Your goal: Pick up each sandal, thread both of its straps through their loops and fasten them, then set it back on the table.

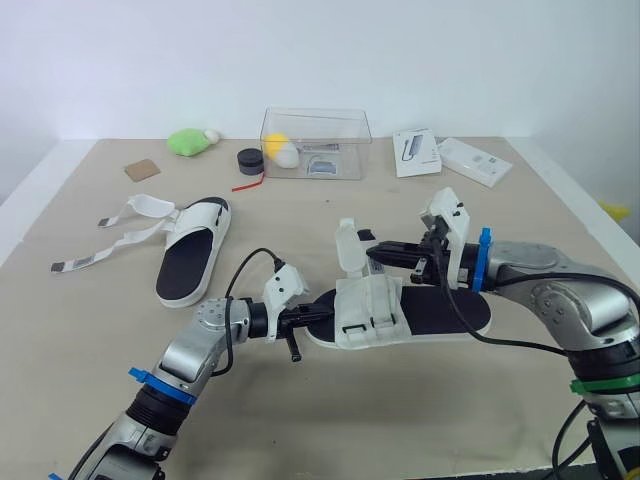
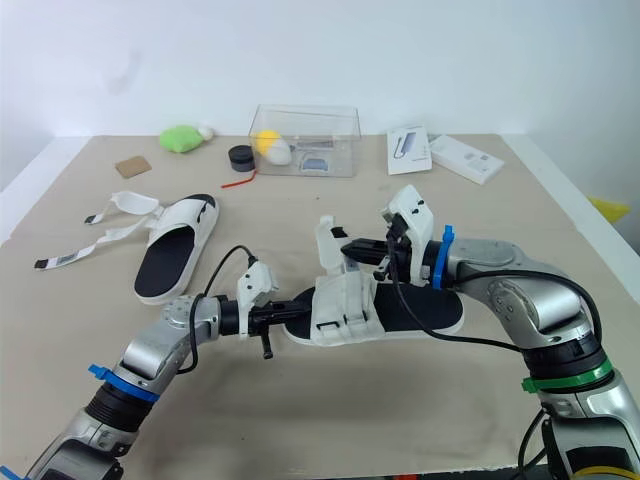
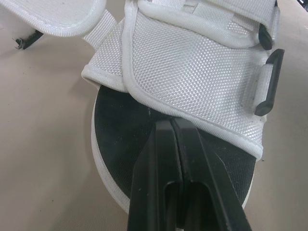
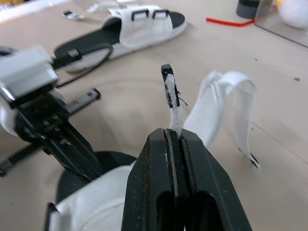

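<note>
White woven upper, black footbed: the sandal (image 1: 372,305) lies mid-counter (image 1: 420,410), toe toward the left pincer (image 3: 169,122). That pincer's fingers are pressed together, tips on the footbed at the upper's edge. The right pincer (image 4: 174,137) is clamped on a strap (image 4: 172,103), its black-tipped end standing up. The other sandal (image 1: 192,262) lies well to the left, straps trailing loose.
</note>
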You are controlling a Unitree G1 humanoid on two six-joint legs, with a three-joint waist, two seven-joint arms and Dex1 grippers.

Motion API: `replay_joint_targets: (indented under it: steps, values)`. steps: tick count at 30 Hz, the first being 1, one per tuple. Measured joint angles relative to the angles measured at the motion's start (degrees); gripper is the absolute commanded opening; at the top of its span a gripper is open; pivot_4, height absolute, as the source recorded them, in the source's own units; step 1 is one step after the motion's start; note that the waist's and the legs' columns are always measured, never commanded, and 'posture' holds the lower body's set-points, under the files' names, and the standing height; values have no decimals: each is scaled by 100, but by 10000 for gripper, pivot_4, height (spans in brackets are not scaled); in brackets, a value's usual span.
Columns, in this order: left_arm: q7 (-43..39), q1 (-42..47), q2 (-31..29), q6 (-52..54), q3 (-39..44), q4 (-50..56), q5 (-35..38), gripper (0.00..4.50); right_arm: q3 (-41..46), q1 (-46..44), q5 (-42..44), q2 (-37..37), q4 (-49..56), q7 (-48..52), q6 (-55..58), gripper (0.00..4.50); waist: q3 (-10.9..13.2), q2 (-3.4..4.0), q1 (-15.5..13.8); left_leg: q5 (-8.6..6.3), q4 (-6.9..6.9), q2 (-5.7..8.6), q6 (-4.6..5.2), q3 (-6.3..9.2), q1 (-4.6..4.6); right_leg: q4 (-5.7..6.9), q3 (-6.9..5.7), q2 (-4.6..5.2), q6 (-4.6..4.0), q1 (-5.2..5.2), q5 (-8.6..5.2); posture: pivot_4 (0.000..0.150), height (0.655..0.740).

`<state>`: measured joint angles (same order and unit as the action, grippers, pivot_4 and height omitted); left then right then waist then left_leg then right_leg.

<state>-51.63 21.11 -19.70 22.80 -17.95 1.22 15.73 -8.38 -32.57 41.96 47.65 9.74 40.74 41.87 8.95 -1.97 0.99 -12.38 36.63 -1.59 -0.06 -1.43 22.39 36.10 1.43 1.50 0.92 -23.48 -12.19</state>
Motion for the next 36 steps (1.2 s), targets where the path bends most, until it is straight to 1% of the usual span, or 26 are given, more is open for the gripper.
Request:
replay_joint_targets:
  steps: [5,14,24,36]
  values:
    - [3,-16,5,0,0,18,-3,0,0,-10,-383,-242,-218,163,-39,508,0,0,1,0,0,1,0,0,0,0,1,0,2,0,1,1500,7400]
    - [19,-41,4,1,4,46,-4,0,11,-51,-749,-472,-280,287,-30,508,0,0,3,0,0,0,0,1,0,0,1,-2,1,-1,1,1500,7400]
    - [46,-52,5,1,3,52,-3,0,247,-58,-782,-574,-316,389,191,508,0,0,3,0,0,0,0,1,0,0,1,-2,1,-1,1,1500,7400]
    - [42,-53,10,1,-11,63,-3,0,288,-56,-970,-611,-454,402,224,508,0,1,3,0,0,-1,0,0,2,-2,1,-1,1,-4,1,1500,7400]
